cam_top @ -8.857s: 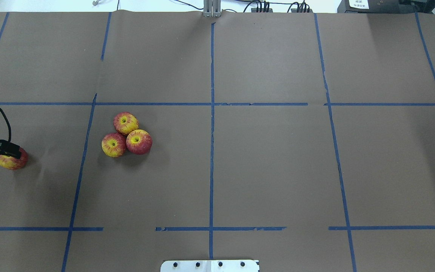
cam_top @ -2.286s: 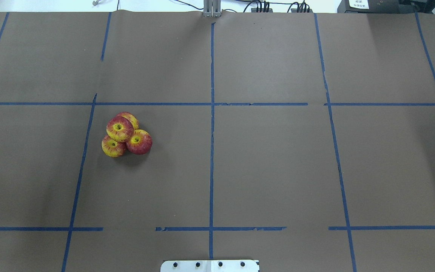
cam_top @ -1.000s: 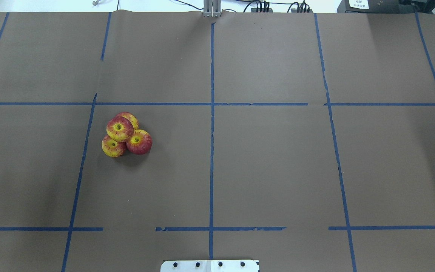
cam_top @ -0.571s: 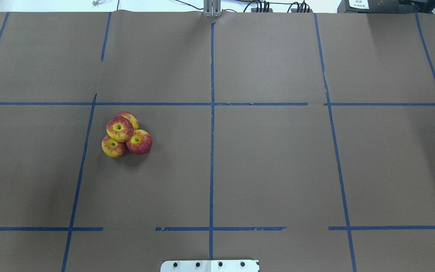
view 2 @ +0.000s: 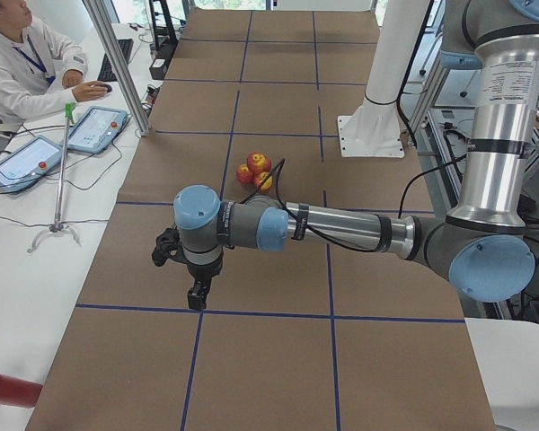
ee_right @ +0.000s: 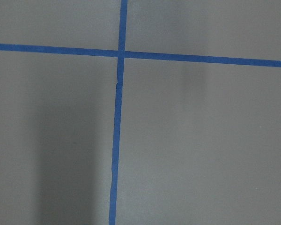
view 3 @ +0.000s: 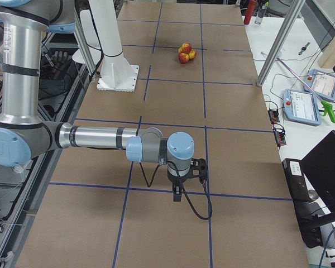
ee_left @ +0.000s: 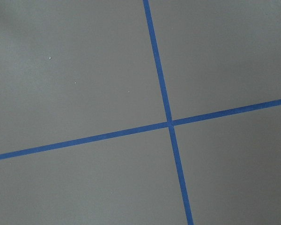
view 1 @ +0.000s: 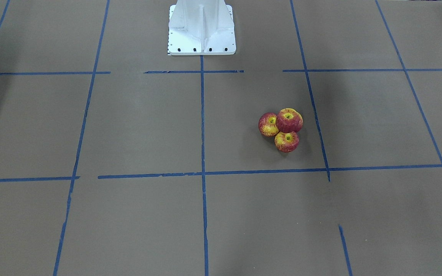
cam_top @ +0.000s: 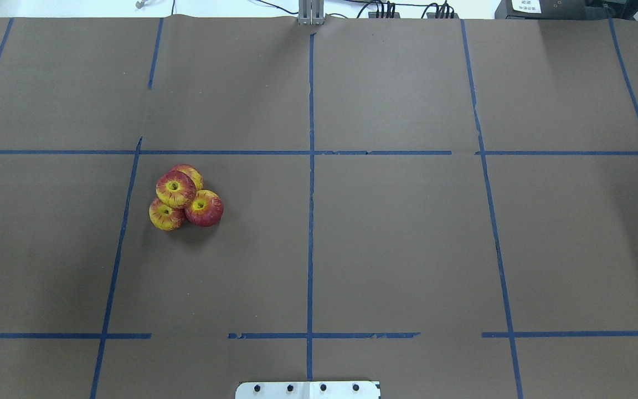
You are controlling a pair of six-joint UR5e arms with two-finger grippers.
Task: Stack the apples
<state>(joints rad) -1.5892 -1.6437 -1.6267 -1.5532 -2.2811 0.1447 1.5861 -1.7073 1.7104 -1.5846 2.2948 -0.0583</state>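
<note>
Overhead exterior shows the apples (cam_top: 185, 198) gathered in one tight cluster on the brown surface (cam_top: 407, 249), at about 9 o'clock from the middle crossing of the blue tape lines (cam_top: 310, 221). Three form a base, touching one another. The fourth, the top apple (cam_top: 175, 189), sits on them with its stem dimple facing up. Seen from the top apple, the base apples lie at roughly 1 o'clock (cam_top: 191, 172), 4 o'clock (cam_top: 206, 209) and 7 o'clock (cam_top: 163, 218). It rides somewhat toward the 10 o'clock side of the group, not dead centre. The front-facing view agrees: one apple (view 1: 289, 120) is perched above the others and hides most of the one behind it.

Nothing touches the pile. In the exterior left view the left pincer (view 2: 196, 292) hangs over bare surface, well apart from the apples, at about 7 o'clock from them. In the exterior right view the right pincer (view 3: 177, 192) hangs even farther off, at about 6 o'clock. Whether either pincer is open or closed cannot be told from these side views. Both wrist cameras show only paper and tape.

By my reading the stacking is done: no loose apple remains and both arms are parked clear. What is left, at most, is confirming the perched apple holds.
</note>
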